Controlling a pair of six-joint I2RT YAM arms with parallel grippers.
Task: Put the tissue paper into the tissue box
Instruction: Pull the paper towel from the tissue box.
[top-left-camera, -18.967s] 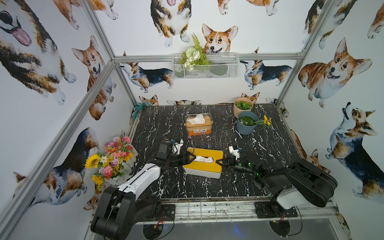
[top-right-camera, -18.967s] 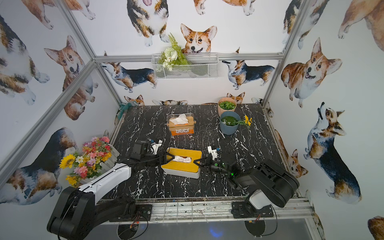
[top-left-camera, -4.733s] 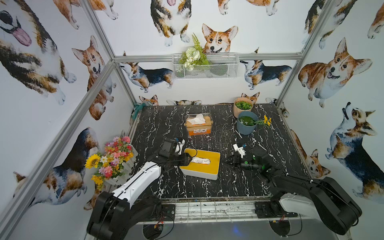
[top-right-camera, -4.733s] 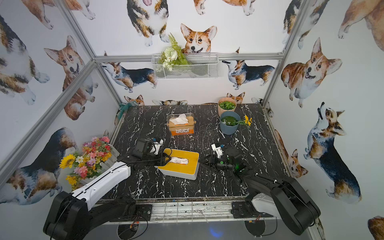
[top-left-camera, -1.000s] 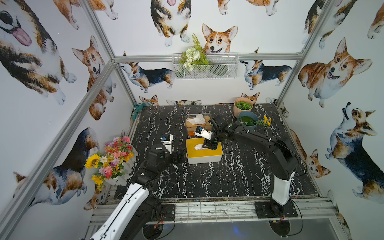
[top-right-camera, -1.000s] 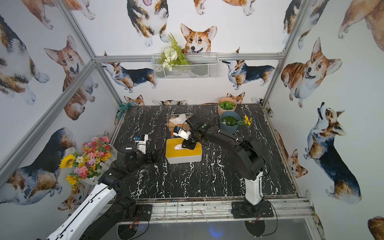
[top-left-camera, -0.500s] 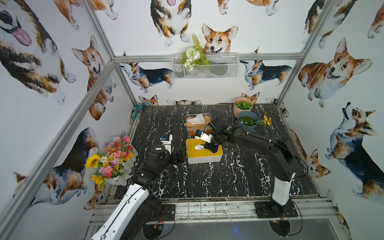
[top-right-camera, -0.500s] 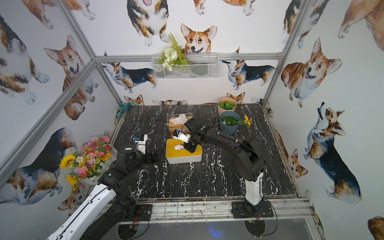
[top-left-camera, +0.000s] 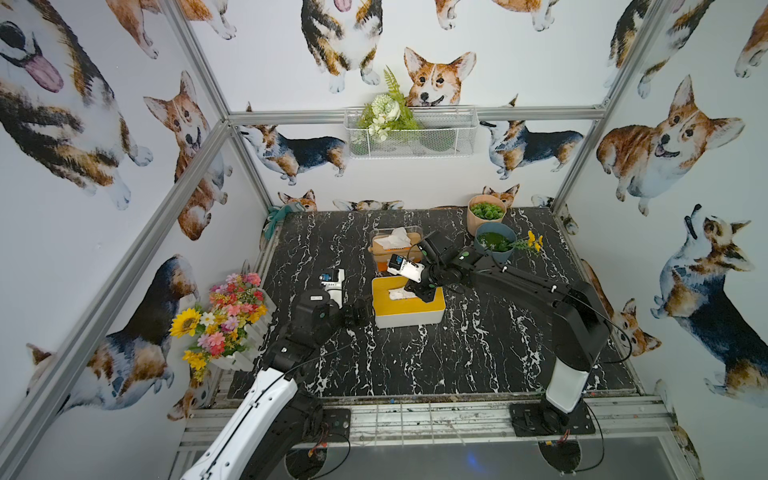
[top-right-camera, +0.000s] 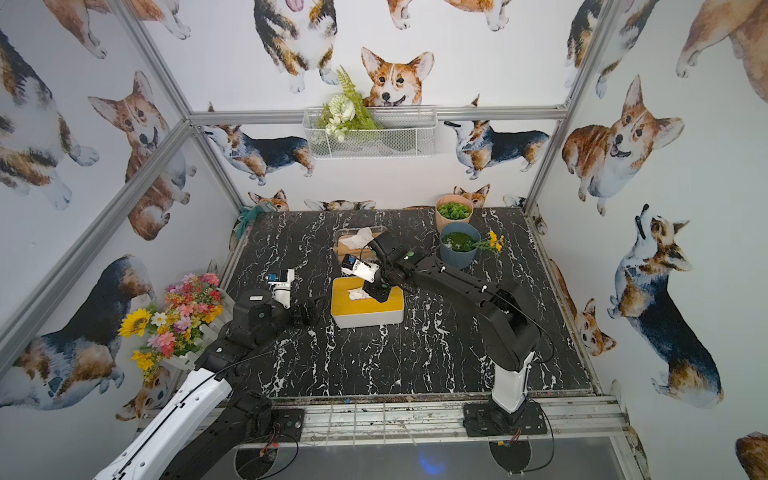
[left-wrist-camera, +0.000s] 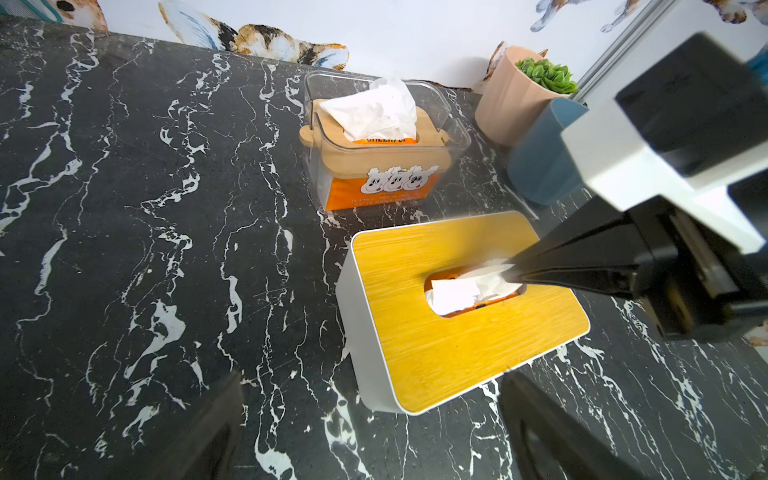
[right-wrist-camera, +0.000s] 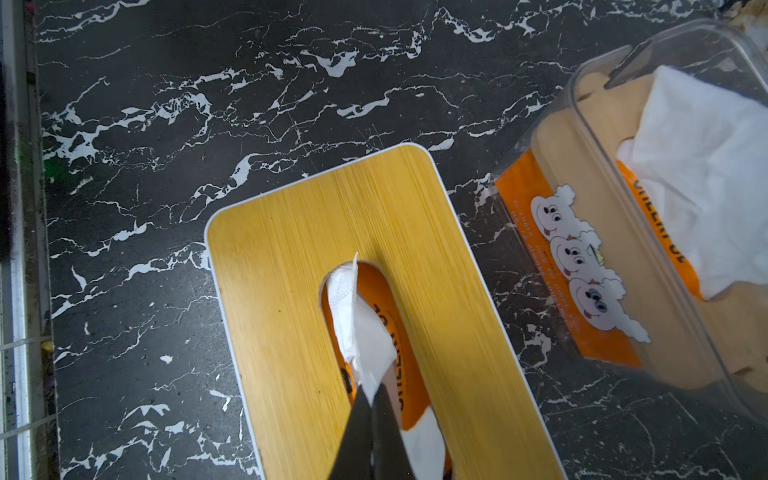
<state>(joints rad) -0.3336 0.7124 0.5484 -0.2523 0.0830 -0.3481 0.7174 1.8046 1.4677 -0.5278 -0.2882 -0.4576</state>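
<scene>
Only in wrist views is the tissue paper seen clamped by the closed right gripper, at the tissue box slot.

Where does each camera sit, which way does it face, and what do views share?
Top views: high in front, looking down on the table; left arm and right arm show.
Left wrist: on the left arm, facing the tissue box; own open jaws at the edge, right gripper beyond.
Right wrist: above the tissue box, looking down its jaws, shut on the tissue.
Shared: both wrist views show the tissue and the clear box.
</scene>
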